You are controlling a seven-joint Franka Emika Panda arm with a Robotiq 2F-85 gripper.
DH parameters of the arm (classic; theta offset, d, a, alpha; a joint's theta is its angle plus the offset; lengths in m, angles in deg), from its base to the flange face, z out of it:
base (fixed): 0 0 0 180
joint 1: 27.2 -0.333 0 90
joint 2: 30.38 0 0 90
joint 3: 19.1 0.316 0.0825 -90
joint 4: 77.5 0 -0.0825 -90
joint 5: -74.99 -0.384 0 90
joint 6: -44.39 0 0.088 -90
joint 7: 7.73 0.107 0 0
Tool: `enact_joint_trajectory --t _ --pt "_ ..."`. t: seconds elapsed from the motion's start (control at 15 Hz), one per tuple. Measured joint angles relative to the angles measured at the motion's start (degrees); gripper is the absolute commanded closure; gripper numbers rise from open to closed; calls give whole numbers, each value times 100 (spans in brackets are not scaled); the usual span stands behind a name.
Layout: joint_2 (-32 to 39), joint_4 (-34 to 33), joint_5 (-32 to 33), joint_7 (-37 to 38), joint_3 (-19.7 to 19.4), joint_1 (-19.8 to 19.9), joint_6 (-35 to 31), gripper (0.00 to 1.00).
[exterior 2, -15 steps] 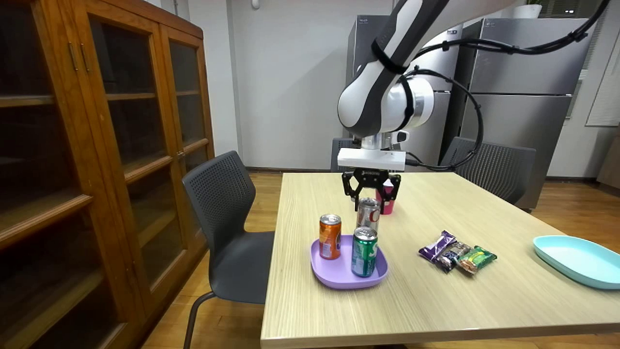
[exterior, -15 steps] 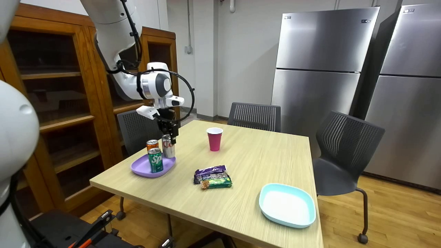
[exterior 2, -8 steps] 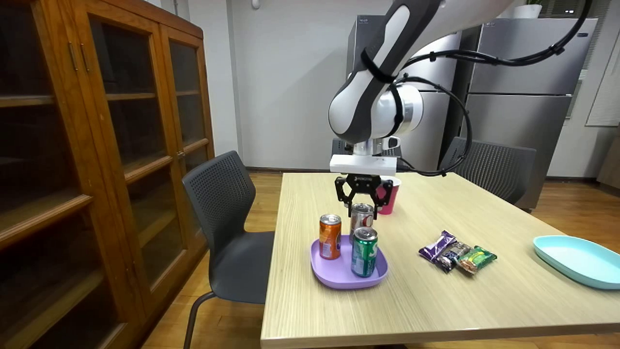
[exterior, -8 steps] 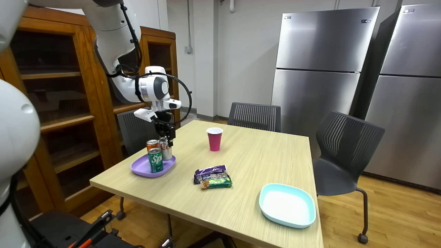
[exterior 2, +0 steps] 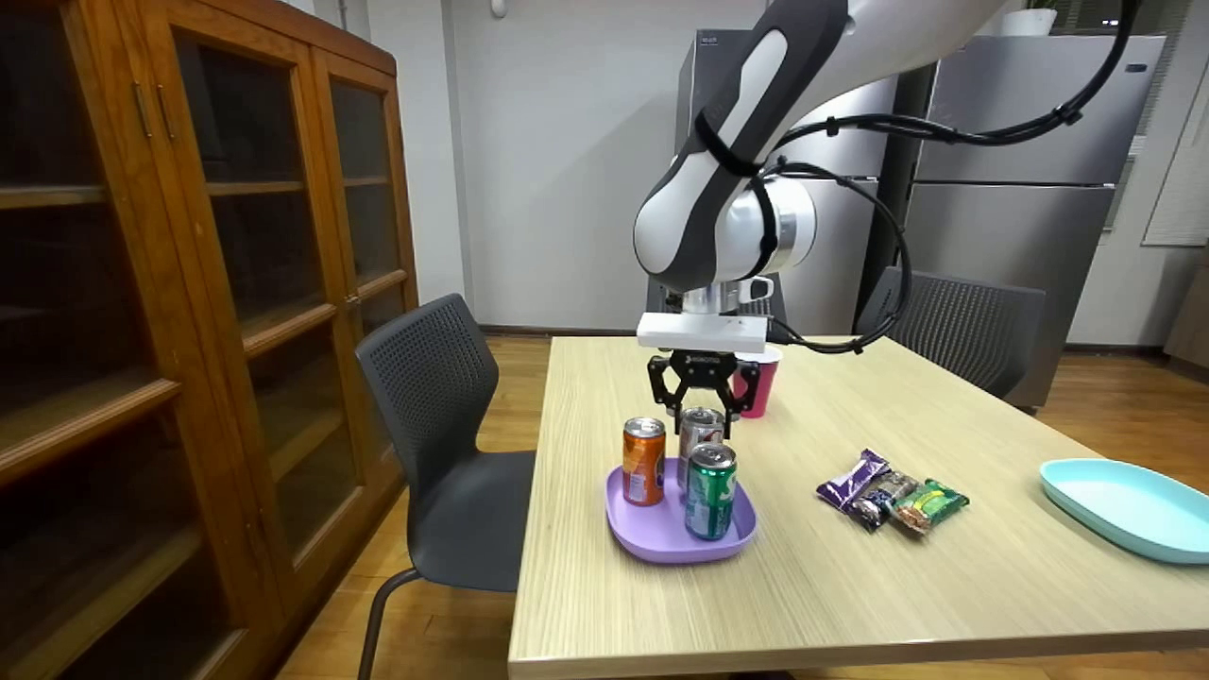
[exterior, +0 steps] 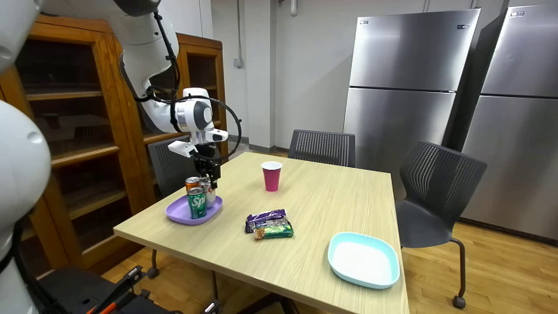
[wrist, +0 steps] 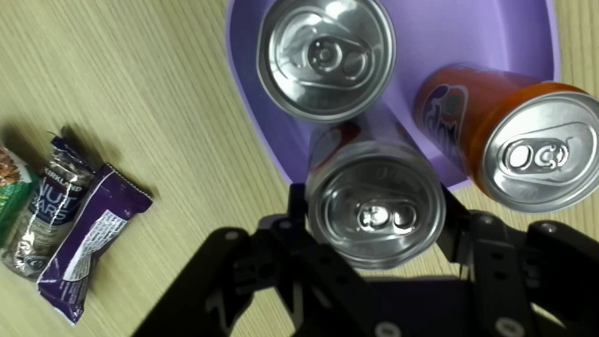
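Observation:
My gripper [exterior 2: 703, 425] is shut on a silver can [wrist: 374, 213], one finger on each side near its top. The can stands about upright at the rear of a purple tray [exterior 2: 652, 546], close behind a green can [exterior 2: 710, 496]. Whether its base touches the tray is hidden by the green can in an exterior view. An orange can [exterior 2: 644, 463] stands on the tray to the left there. In the wrist view the green can's lid [wrist: 326, 56] is just above the held can, and the orange can [wrist: 538, 150] is to the right, apart from the finger.
A pink cup [exterior: 271, 179] stands on the wooden table [exterior: 314, 209] beyond the gripper. Several wrapped bars [exterior 2: 888, 491] lie together, and a light blue tray [exterior: 364, 261] sits near the table's edge. Dark chairs [exterior 2: 434, 406] surround the table; a wooden cabinet [exterior 2: 236, 283] stands beside it.
The gripper and the silver can have come down and toward the purple tray together, closer to the green and orange cans. The jaws have kept their grip; the other things have stayed put.

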Motion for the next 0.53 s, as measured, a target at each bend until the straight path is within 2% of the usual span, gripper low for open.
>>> enact_joint_trajectory --t 0.2,0.27,0.33,0.4,0.53 --pt "31 -28 0 0 0 0 4 61" --pt "34 -34 0 0 0 0 6 45" --pt "35 -40 0 0 0 0 10 11" --pt "36 -46 0 0 0 0 17 10" --pt "36 -58 0 0 0 0 26 1"
